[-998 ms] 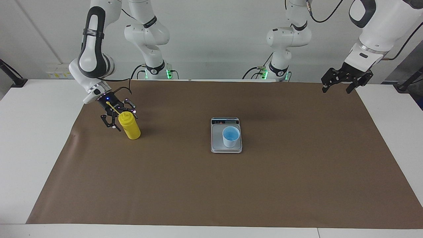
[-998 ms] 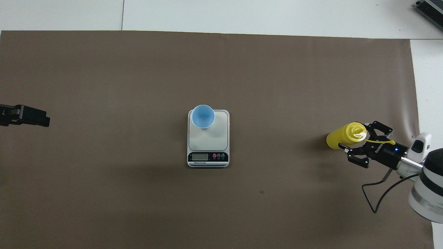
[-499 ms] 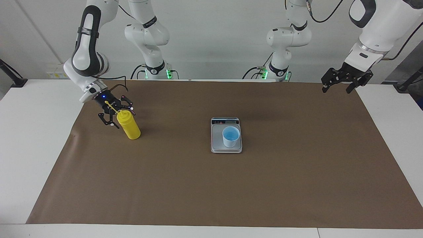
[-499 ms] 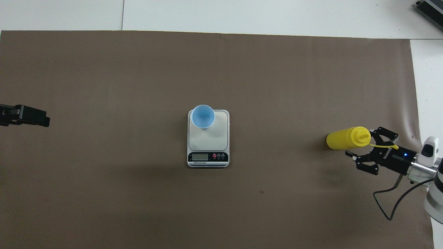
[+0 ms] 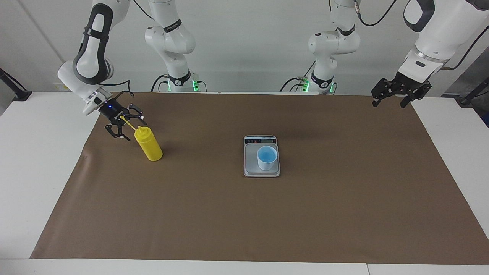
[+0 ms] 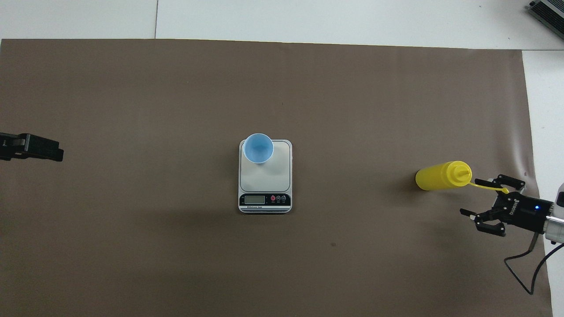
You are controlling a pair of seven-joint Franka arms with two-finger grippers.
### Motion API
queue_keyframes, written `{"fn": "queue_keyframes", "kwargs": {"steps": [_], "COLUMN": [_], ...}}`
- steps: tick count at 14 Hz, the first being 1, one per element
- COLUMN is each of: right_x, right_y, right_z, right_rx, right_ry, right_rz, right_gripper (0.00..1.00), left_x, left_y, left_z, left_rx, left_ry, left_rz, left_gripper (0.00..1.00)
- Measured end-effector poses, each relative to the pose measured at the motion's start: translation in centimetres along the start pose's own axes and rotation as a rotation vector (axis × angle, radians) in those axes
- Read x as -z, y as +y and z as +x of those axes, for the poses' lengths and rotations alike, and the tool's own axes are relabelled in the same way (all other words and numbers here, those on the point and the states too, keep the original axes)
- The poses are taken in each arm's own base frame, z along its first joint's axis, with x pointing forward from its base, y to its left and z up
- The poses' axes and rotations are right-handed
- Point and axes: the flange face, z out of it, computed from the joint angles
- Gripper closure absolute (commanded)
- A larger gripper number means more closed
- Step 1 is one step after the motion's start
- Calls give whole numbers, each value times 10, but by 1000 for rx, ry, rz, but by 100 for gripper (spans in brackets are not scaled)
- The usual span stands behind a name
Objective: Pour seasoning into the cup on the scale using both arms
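— Overhead view first: we see a brown mat [image 6: 132, 246] covering the white desk [image 6: 308, 20]; what does the facing view add?

— We get a pale wall [image 5: 244, 46] at the top of the frame. Scale [image 5: 261, 171] sits mid-frame, display strip toward the robots, with the cup [image 5: 267, 157] upright on its plate.

— And the seasoning [image 5: 149, 144]?

— We find it at the left of the facing frame, standing on the mat, long axis vertical, nozzle up. Its strap runs toward the right claw [image 5: 128, 129], which hangs spread open, apart from the bottle. Left claw [image 5: 393, 98] waits open at upper right.
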Motion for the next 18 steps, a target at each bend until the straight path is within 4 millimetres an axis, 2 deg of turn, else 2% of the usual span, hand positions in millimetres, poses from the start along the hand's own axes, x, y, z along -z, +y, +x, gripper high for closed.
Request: {"fn": "queue_keyframes", "kwargs": {"steps": [4, 9, 13, 18], "right_x": [46, 87, 110, 112], "right_y": [29, 51, 59, 52], "right_z": [16, 49, 104, 173], "right_rx": [84, 71, 61, -2], "right_ry": [-115, -258, -349, -420], "right_rz": [-51, -110, -179, -244], "right_gripper": [0, 0, 0, 0], "left_x": [0, 0, 0, 0], "left_y": [0, 0, 0, 0], "left_z": [0, 0, 0, 0], "left_rx": [0, 0, 0, 0], "left_ry": [0, 0, 0, 0], "left_rz": [0, 0, 0, 0], "left_gripper": [0, 0, 0, 0]}}
